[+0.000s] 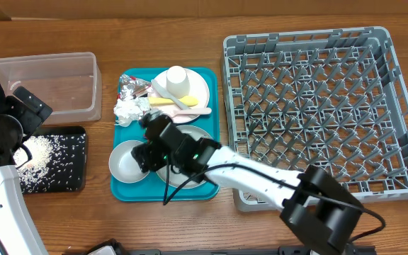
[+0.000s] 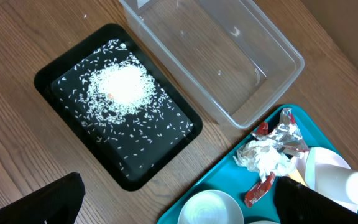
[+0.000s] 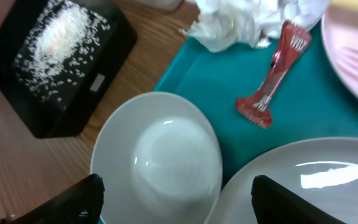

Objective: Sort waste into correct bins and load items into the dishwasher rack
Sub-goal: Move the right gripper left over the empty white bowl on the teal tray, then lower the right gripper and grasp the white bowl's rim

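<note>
The rice (image 2: 120,87) lies in a heap in the black tray (image 2: 138,174) on the left of the table, so I think that tray is for food scraps. The clear tub (image 2: 272,93) just behind it has nothing in it that I can see. It is likely meant for paper and wrappers. That rubbish lies close together at the far left corner of the teal tray (image 3: 210,74): a white napkin (image 3: 229,25), some shiny foil (image 2: 288,134) and a red sachet (image 3: 272,81). The dishes sit on the teal tray too, ready to be lifted out. There is a small bowl (image 3: 157,155) at the near left with a grey plate (image 3: 316,180) beside it. Farther back is a pink plate (image 1: 197,88) with a cup (image 1: 178,76) and cutlery (image 1: 167,103) on it. The big grey rack (image 1: 296,37) on the right has no dishes in it. The right gripper (image 3: 176,186) hangs low over the bowl and the grey plate. Its fingers are spread wide and it holds nothing. The left gripper (image 2: 179,186) hangs above the far edge of the black tray, also wide apart and holding nothing.
</note>
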You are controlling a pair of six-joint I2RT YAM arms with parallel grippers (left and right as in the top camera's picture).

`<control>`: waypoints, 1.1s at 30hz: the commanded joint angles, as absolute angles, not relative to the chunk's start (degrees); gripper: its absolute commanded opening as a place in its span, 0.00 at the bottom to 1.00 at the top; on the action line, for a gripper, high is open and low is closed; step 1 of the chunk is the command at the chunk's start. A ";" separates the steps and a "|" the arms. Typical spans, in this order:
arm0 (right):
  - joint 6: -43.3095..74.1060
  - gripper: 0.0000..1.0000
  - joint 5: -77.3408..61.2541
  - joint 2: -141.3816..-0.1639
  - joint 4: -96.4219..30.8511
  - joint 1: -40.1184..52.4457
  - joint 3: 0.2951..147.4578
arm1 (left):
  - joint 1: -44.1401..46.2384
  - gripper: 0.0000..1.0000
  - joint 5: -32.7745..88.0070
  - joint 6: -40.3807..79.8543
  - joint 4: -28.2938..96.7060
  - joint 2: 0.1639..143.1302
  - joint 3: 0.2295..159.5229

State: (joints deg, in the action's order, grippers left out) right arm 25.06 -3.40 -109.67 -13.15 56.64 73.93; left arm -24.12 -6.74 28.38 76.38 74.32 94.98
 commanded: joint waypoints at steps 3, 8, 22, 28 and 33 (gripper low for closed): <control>25.36 0.78 1.80 -111.74 -12.67 57.82 75.02 | -24.36 1.00 -7.92 28.73 76.44 74.61 95.94; 25.36 0.78 1.87 -113.45 -12.29 58.17 75.02 | -24.36 1.00 -7.92 28.75 76.40 74.61 95.94; 25.80 0.60 1.19 -115.18 -12.51 58.17 75.02 | -24.36 1.00 -7.92 28.73 76.38 74.63 95.94; 27.31 0.57 0.21 -115.22 -12.58 58.24 75.02 | -24.36 1.00 -7.90 28.75 76.38 74.63 95.94; 27.29 0.55 -0.05 -115.72 -13.19 58.52 75.02 | -24.36 1.00 -7.90 28.73 76.40 74.63 95.94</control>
State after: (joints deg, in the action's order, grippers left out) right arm 26.81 0.23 -114.52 -13.15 57.91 73.93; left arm -24.12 -6.74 28.38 76.34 74.39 94.98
